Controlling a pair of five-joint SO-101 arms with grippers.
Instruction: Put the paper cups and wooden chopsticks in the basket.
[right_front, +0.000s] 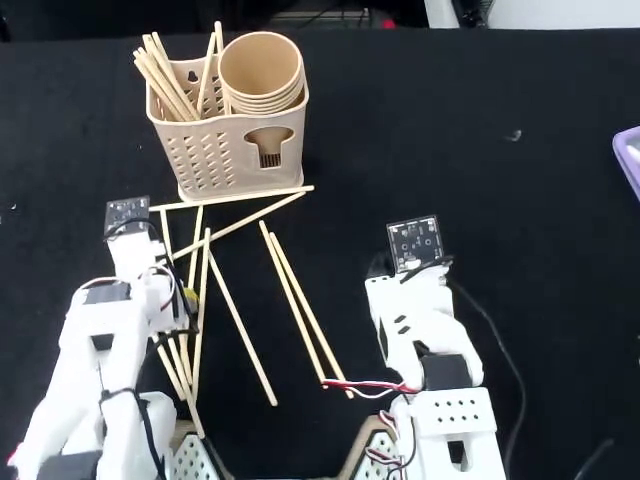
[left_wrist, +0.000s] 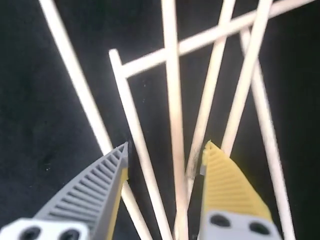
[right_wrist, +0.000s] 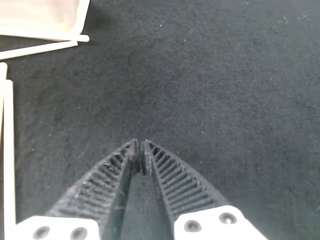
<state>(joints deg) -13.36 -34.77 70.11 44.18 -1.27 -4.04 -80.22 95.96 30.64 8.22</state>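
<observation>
Paper cups: a nested stack of paper cups (right_front: 260, 68) stands upright in the basket (right_front: 225, 155), on the side nearer the right arm.
Chopsticks in the basket: a bundle of wooden chopsticks (right_front: 165, 80) leans in the basket's other side, their tips fanning above the rim.
Basket: cream and perforated, it stands at the far side of the black table (right_front: 480, 180), ahead of the left arm.
Loose chopsticks: the loose chopsticks (right_front: 200, 280) lie flat on the cloth, crossing one another between the basket's foot and the left arm. Two of them touch, or nearly touch, the basket's base. A separate pair (right_front: 300, 310) lies side by side between the two arms.
Left gripper: the left gripper (left_wrist: 165, 150) is low over the crossed sticks, jaws apart. Several of the sticks (left_wrist: 172, 100) run between its tips, and none is clamped.
Right gripper: the right gripper (right_wrist: 140, 150) hangs over bare cloth with its tips pressed together and nothing between them. The pair lies just beside it, and the basket's corner (right_wrist: 45, 20) is farther off.
Table edge: a purple object (right_front: 630, 160) sits at the rim on the right arm's side, well apart from everything else.
</observation>
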